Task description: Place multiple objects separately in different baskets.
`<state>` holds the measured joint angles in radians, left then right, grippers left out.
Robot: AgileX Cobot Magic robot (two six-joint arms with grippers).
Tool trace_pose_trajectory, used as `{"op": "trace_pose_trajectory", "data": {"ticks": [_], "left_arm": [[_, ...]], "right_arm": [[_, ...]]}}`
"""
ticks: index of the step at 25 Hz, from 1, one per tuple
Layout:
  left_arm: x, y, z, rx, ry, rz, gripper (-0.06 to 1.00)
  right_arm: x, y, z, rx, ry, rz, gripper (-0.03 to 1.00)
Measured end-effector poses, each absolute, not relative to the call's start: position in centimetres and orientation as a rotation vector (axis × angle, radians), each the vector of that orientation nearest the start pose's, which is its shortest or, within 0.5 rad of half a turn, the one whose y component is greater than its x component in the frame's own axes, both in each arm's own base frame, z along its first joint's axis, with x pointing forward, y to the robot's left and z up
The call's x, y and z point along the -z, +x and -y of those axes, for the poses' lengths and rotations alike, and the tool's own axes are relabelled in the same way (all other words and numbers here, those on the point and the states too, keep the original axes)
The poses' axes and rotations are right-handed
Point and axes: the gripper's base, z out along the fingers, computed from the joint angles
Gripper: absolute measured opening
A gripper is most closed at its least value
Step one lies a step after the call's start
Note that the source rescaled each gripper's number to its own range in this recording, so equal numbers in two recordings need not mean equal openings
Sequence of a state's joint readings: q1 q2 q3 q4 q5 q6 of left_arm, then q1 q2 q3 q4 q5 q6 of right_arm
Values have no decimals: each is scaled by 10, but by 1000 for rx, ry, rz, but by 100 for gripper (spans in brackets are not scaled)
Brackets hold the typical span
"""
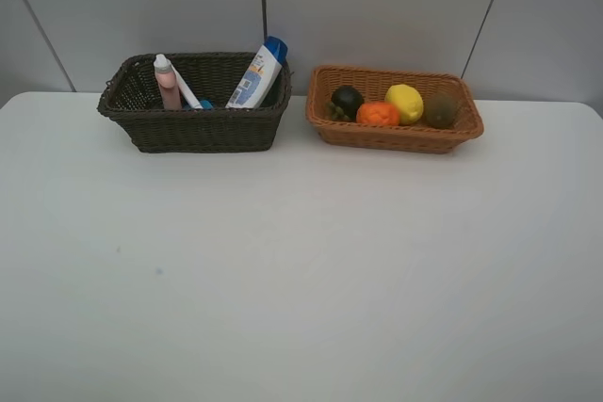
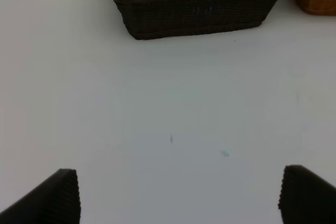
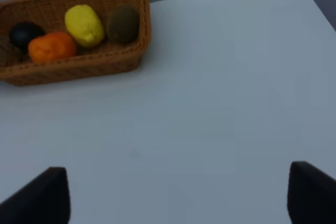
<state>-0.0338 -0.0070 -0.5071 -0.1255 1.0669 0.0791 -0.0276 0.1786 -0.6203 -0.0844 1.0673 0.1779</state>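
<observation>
Both baskets (image 1: 196,129) beyond spread fingers (image 2: 58,195)

Each pincer (image 2: 178,195) (image 3: 178,198) has black, ridged, blocky fingertips.

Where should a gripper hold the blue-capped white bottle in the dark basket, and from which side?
Probably from above, around the neck just under the blue cap. The blue-capped white bottle leans on the dark brown basket wall, with only its upper part clear of the rim.

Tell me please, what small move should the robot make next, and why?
Probably none beyond keeping both arms back. The dark basket holds the pink bottle, white bottle and pen; the tan basket holds all five fruits. Both grippers are open and empty, so the sorting looks finished.
</observation>
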Motion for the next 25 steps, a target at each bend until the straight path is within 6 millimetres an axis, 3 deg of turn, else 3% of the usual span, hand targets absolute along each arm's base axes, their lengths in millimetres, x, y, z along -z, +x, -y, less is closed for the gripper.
{"op": "trace_pose_trajectory", "data": {"ticks": [9,25], "left_arm": [[-279,-8,10,121,122,-2028,99],[-279,-8,10,121,122,-2028,99]], "right_arm": [[-289,-10,4,21,119,-2024,95],[-283,-9,2,14,78,-2030,95]]}}
